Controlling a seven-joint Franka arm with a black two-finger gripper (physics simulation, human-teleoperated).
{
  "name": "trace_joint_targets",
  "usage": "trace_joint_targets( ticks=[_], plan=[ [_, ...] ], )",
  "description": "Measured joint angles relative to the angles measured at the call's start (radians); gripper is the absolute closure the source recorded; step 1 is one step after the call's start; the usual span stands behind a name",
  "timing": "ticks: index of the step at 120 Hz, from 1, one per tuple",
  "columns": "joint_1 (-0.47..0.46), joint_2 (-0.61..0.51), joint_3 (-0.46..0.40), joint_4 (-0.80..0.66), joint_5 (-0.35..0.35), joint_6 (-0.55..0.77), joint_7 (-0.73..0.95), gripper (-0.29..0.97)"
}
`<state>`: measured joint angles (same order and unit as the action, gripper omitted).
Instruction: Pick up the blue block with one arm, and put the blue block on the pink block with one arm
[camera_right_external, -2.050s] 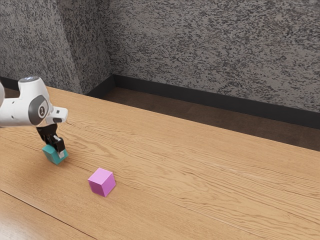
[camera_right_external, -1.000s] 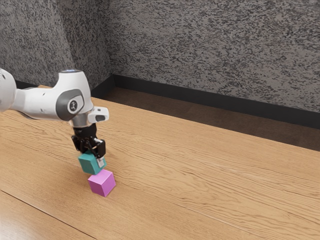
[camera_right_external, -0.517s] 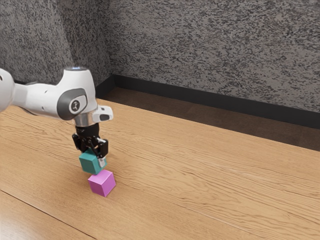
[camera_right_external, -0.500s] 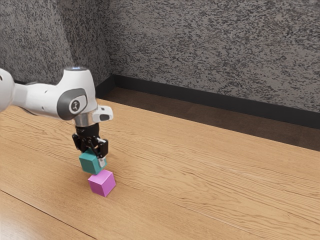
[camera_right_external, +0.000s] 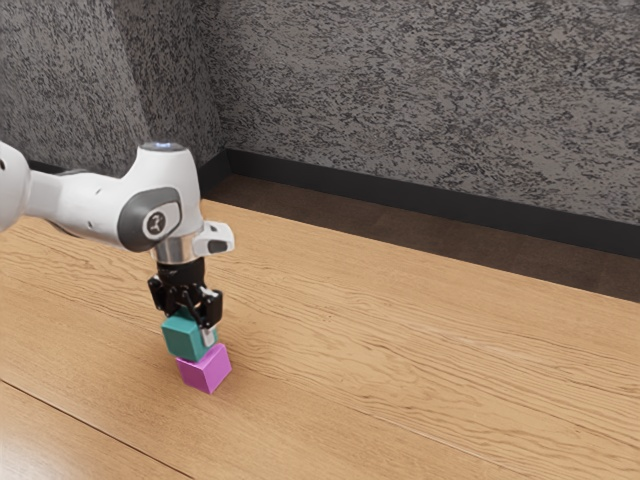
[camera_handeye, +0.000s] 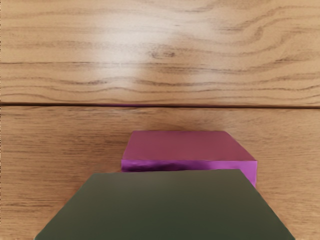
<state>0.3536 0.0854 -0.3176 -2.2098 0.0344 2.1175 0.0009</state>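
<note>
Blocks: 2 in all.
- 1 blue block (camera_right_external: 181, 337), teal in shade.
- 1 pink block (camera_right_external: 204, 369).

No other loose item on wood: loose items total 2.

Robot: 1 white arm (camera_right_external: 100, 205), 1 black gripper (camera_right_external: 190, 315).

Furniture: 1 wooden table (camera_right_external: 420, 340); 1 plank seam crossing wrist view.

Room: 2 speckled grey wall (camera_right_external: 430, 90) faces, meeting at 1 corner; 1 dark baseboard (camera_right_external: 450, 205) strip along foot.
</note>
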Motion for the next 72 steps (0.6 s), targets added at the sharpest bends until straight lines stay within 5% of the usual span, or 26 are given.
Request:
trace_joint_targets(
  ticks=[72],
  plan=[
    [0.000,-0.002,-0.018,-0.007,0.010,0.026,-0.034,0.33]
  ],
)
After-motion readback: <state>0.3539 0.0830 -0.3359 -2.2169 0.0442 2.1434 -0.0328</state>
